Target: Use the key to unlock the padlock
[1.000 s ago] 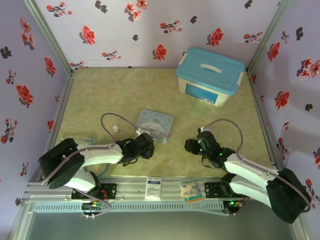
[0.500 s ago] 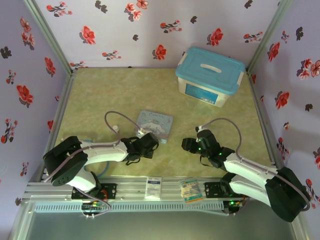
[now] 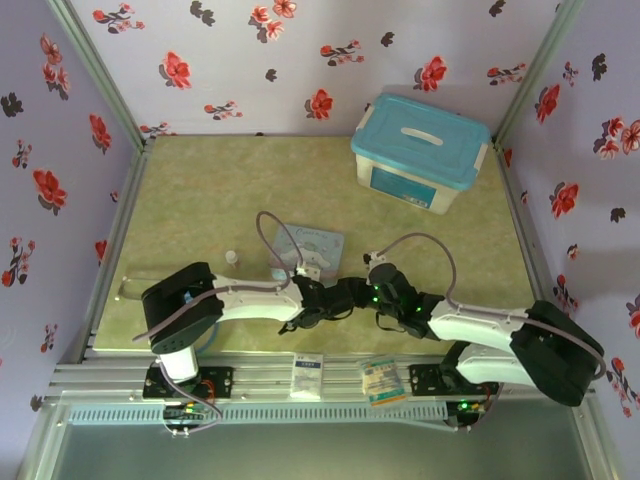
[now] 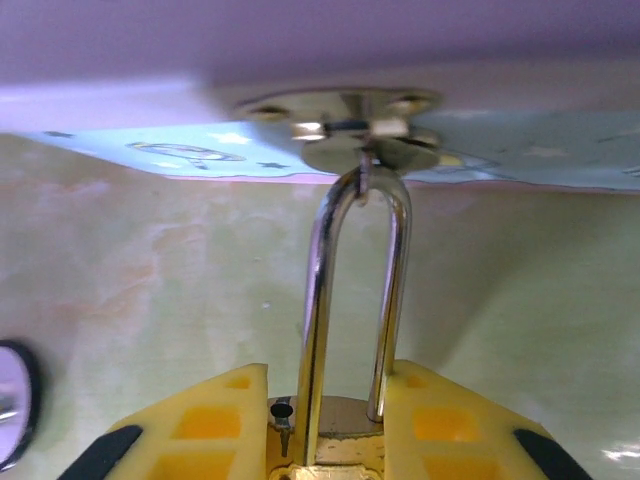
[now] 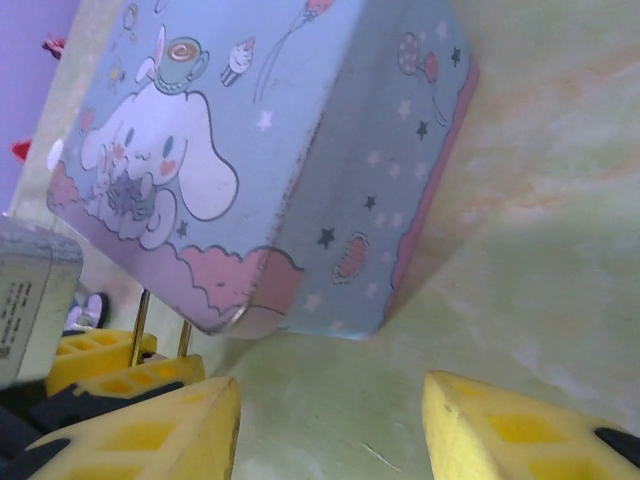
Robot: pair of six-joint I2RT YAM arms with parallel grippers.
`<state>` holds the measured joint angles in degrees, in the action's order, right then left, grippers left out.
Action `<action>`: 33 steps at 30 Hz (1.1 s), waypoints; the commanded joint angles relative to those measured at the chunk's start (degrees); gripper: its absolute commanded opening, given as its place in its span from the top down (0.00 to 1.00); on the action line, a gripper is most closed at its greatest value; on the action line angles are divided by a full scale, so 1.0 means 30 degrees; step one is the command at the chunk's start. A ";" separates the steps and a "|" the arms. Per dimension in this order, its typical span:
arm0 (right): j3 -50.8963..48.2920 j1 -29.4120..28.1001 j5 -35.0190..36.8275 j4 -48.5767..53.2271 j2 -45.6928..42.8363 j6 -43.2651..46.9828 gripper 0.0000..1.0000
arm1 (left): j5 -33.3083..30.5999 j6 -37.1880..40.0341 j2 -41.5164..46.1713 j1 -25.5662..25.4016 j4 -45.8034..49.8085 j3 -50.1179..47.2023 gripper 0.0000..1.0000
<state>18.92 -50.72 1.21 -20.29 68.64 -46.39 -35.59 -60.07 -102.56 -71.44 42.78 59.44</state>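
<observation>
Two claws near the cartoon-printed blue tin: the left claw clenches the small brass-yellow padlock, hooked through the tin's near-side hasp; the right claw stands released over the green bench.

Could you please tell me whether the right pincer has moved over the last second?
Yes. Against the fixed blue-lidded box, the right pincer has shifted left.

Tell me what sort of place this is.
Probably a robot test booth, not a real room: flower-papered panels box in a green tabletop, with an aluminium rail along its near edge.
</observation>
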 commanded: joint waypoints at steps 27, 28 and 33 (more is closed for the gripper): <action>0.0223 0.0944 0.1355 -0.2104 0.3633 -0.2789 0.48 | -0.2724 -0.2028 -0.2567 -0.3439 0.4934 0.5241 0.58; 0.0121 0.0959 0.1594 -0.1569 0.3042 -0.2680 0.48 | -0.2513 -0.1481 -0.1115 -0.3424 0.3685 0.4422 0.57; 0.0664 0.0655 0.2527 0.3650 -0.0729 -0.1509 0.47 | -0.1992 0.1306 0.4833 -0.3013 -0.0437 0.1965 0.51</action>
<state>19.62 -48.29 6.11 -19.11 71.77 -53.63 -41.15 -61.52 -96.68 -81.36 48.88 66.92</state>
